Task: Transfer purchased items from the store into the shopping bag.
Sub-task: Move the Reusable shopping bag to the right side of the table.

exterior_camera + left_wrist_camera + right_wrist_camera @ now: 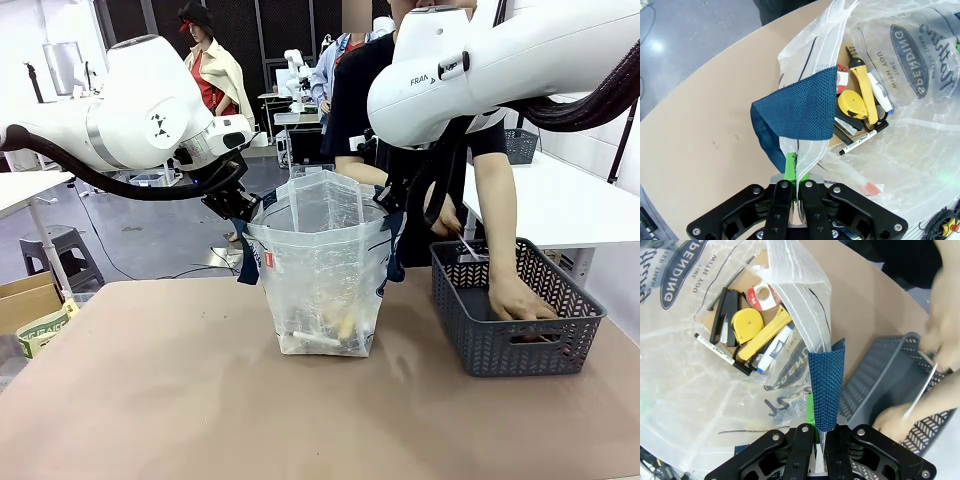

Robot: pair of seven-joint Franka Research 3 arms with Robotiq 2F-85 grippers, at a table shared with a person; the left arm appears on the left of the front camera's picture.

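**1. Table** (150,400): brown top, bare in fgd.

**2. Shopping bag** (320,270): translucent film tote w/ navy straps.
- Stands mid-table, mouth stretched open betw. both arms.
- Film looks thin, soft and slick, w/ no stiffness of its own. Prob. sags shut if either side is let go.
- Best hold is at the strap roots, where webbing backs the rim. Bare film is likely to slip or tear.

**3. Contents, on bag floor:** yellow tape measure (852,104), yellow utility knife (865,87), marker pen (862,140) and red/white tape roll (842,77), lying on a brown card packet (705,322).
- All small and rigid, light by look; the measure is prob. the heaviest.
- Pen is round and apt to roll. Knife is best taken by the body; blade state unclear.

**4. Left gripper** (794,167): jaws closed tight on the bag rim just below the navy strap (800,115), green pad agst the film.

**5. Right gripper** (819,432): clamped likewise on the opp. rim, at the base of the opposite strap (826,390).

**6. Basket** (500,350): dark grey lattice, beside the bag on the robot's right, not touching it.
- Looks stiff and light.
- Rolled rim is the natural hold.

**7. Person**, far side.
- One hand (520,300) is down inside the basket.
- Other hand (445,215) is above it w/ a thin pale strip-like piece (922,390), kind n/k.
- Piece looks slender, so a pinch at mid-length seems right.
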